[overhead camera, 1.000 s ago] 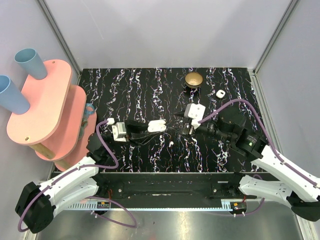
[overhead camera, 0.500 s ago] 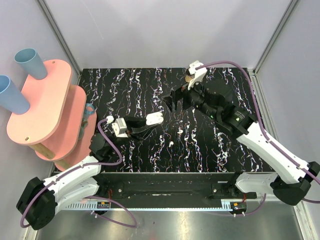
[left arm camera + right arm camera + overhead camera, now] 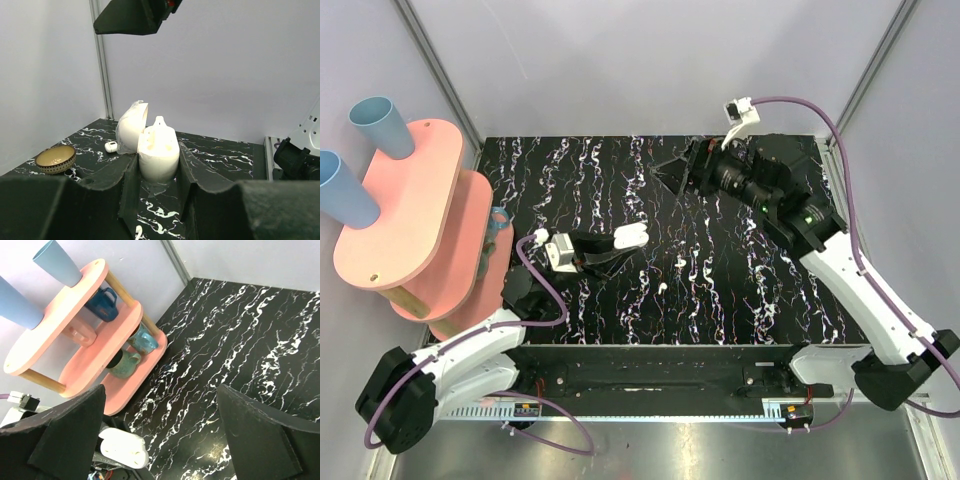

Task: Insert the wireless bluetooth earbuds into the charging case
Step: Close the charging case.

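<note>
Looking from our near edge, we see one earbud (image 3: 662, 287) loose on the surface (image 3: 570, 180), at 5 o'clock from the charging case (image 3: 630, 237). Our left fingers (image 3: 120, 182) clench that case upright, lid swung open. Farther, at 1 o'clock, our right fingers (image 3: 65, 435) hang spread wide, holding nothing.

We count one charging case (image 3: 157, 150), two loose earbuds (image 3: 111, 146) (image 3: 662, 286) on the tabletop (image 3: 570, 170), one gold bowl (image 3: 55, 159), one pink rack (image 3: 405, 215), two blue cups (image 3: 380, 125) (image 3: 342, 190), at least three mugs (image 3: 102, 304) (image 3: 145, 340) (image 3: 125, 362) within it, and two hands (image 3: 620, 246) (image 3: 672, 172).
</note>
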Controlling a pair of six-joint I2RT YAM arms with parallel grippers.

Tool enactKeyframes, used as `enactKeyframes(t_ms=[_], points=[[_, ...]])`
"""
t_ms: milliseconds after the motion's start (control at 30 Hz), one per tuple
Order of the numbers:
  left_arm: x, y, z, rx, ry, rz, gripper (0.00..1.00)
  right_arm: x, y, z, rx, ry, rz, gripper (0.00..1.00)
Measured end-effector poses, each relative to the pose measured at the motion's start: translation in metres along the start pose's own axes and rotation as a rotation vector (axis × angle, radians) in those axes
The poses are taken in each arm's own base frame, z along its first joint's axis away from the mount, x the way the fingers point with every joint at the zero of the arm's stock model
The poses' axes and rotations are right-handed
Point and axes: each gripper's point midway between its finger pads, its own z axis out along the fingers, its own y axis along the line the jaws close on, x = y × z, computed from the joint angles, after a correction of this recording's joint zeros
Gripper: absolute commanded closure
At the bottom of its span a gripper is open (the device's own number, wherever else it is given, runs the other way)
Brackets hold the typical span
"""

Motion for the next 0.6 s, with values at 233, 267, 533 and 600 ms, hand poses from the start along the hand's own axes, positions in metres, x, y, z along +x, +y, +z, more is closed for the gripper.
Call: enactKeyframes(t_ms=[233,267,533,600], points=[[-0.005,-0.001,-0.001,0.002,-0.011,0.006,1.00,0.006,-0.017,0.025,0.030,0.074,0.051,0.00],[-0.005,-0.001,-0.001,0.003,-0.013,0.006,1.00,0.014,-0.022,0.028,0.039,0.088,0.057,0.00],[-0.002,-0.001,0.000,0.002,-0.006,0.003,1.00,0.074,-0.053,0.034,0.105,0.206,0.119,0.00],[0.002,0.001,0.001,0.000,0.004,-0.003,1.00,0.074,-0.053,0.035,0.105,0.204,0.120,0.00]])
